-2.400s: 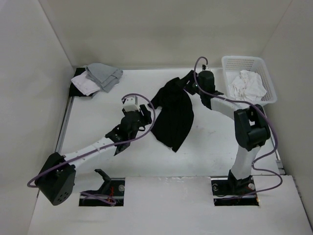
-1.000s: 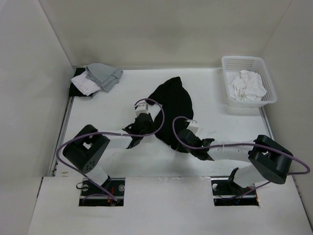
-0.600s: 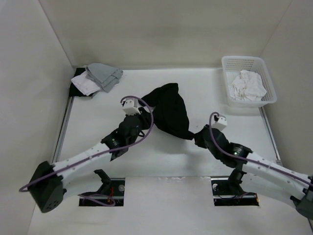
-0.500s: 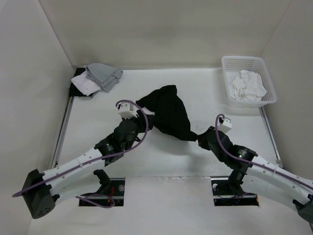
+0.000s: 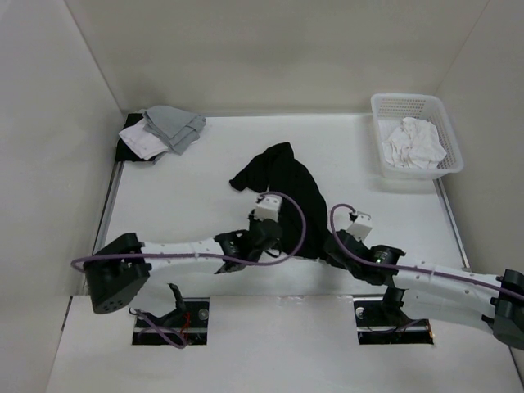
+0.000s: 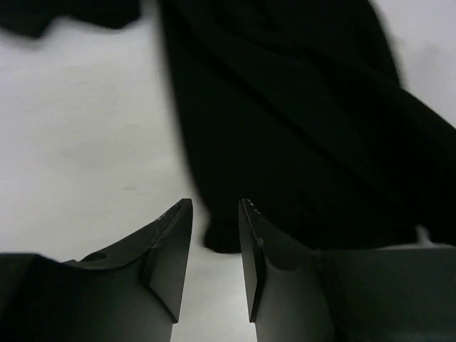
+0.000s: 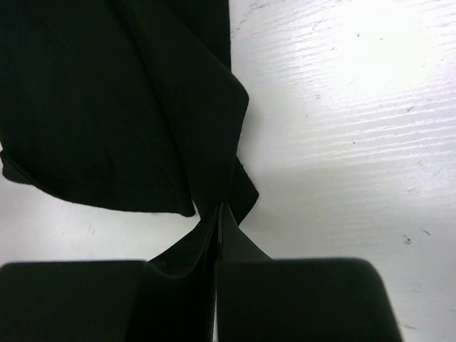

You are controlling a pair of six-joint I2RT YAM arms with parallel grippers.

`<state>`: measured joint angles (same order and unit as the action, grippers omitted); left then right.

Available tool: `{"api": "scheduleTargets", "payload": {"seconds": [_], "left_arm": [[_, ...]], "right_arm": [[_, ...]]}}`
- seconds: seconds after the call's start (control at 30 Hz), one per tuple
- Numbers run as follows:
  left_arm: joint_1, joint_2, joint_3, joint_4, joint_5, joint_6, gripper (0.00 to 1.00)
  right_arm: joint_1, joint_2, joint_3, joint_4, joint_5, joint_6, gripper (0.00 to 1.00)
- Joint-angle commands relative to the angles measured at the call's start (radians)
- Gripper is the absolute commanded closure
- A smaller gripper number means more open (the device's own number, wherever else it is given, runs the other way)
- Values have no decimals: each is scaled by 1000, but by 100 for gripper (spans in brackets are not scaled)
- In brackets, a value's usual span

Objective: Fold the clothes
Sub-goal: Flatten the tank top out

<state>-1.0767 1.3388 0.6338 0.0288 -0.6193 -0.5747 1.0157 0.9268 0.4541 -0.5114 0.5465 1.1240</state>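
The clothes, a black top (image 5: 288, 176), lie crumpled in the middle of the table, stretched toward the near edge. My right gripper (image 5: 332, 246) is shut on the top's near corner; in the right wrist view the jaws (image 7: 219, 212) pinch a fold of black cloth (image 7: 128, 107) flat against the table. My left gripper (image 5: 277, 235) lies low beside the top's near left edge. In the left wrist view it (image 6: 216, 208) stands open with only bare table between the fingers, and the black cloth's (image 6: 299, 128) hem lies just ahead of the tips.
A white basket (image 5: 378, 105) holding a white cloth (image 5: 416, 143) stands at the back right. Grey and white garments (image 5: 164, 129) are piled at the back left. White walls close in the table on three sides.
The left gripper has swung right to the near hem. The right gripper drew its corner slightly right.
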Motion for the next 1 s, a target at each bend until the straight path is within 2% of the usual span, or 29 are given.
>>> {"api": "scheduleTargets", "payload": {"seconds": [0.0, 0.07, 0.13, 0.23, 0.33, 0.43, 0.57, 0.73, 0.87, 0.97], "left_arm": [[-133, 63, 96, 180, 43, 173, 70], [-188, 127, 118, 235, 49, 222, 70], [-222, 189, 159, 255, 46, 262, 66], [-234, 293, 239, 275, 64, 303, 64], [-248, 384, 300, 281, 92, 271, 65], [-257, 448, 342, 273, 61, 225, 65], [-262, 502, 382, 228, -11, 165, 65], [-260, 510, 385, 198, -40, 10, 62], [-254, 504, 383, 246, -10, -31, 62], [-240, 528, 392, 241, 32, -37, 61]], "right_arm": [[5, -29, -18, 40, 49, 59, 100], [-19, -55, -35, 33, 61, 92, 100], [-44, -83, -43, 5, 87, 129, 100], [-67, -143, -46, -51, 144, 186, 100], [-125, -221, -63, -67, 155, 189, 100], [-194, -299, -83, -50, 130, 148, 100], [-335, -374, -110, -4, 58, 67, 100], [-484, -405, -160, 131, -141, -15, 100], [-489, -387, -193, 171, -197, -9, 100], [-415, -379, -196, 169, -178, 17, 100]]}}
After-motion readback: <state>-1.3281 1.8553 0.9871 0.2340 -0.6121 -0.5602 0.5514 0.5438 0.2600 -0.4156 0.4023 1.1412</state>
